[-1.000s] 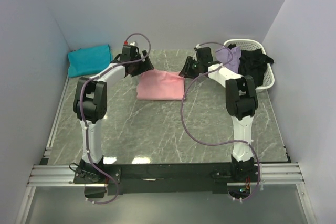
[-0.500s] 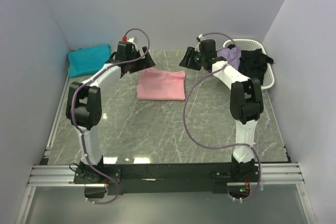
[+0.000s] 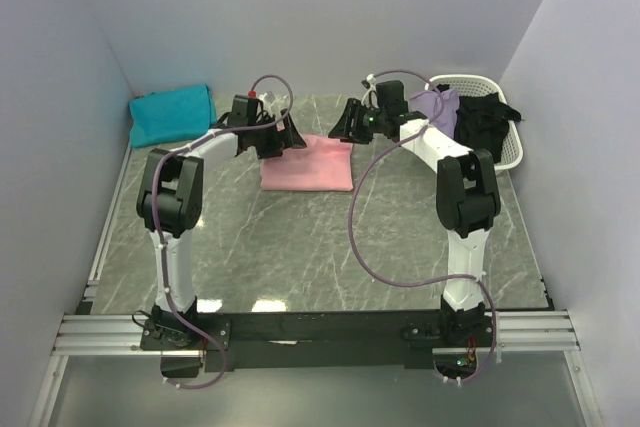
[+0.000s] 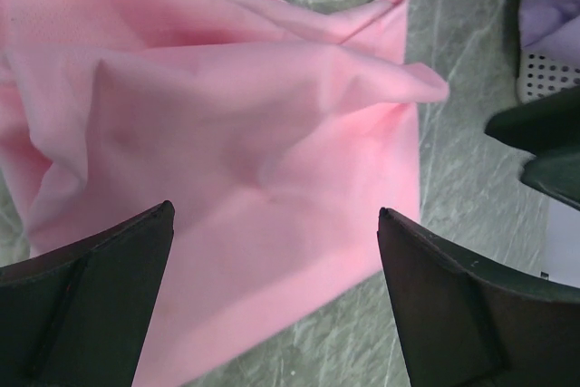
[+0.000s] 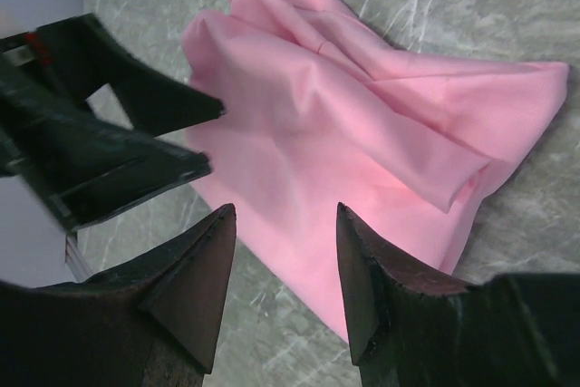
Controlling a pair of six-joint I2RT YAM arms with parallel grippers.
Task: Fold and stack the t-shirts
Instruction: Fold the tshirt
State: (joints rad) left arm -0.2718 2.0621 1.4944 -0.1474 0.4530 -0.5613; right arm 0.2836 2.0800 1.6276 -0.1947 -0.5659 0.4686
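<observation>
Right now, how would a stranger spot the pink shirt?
At the far middle of the grey table lies the pink shirt. It is the only pink one: the teal shirt is in the far left corner, the purple shirt and black shirt in the white basket.

The pink t-shirt (image 4: 245,160) is being seen lying rumpled on the marble table (image 4: 462,6). The left gripper (image 4: 275,215) is being held over it, jaws spread wide.

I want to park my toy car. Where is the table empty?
The biggest bare patch is the near half of the table, between the pink t-shirt and the arm bases. It is crowded at the far side: the left pincer and right pincer hang over the pink t-shirt, with the teal t-shirt and full basket in the corners.
</observation>
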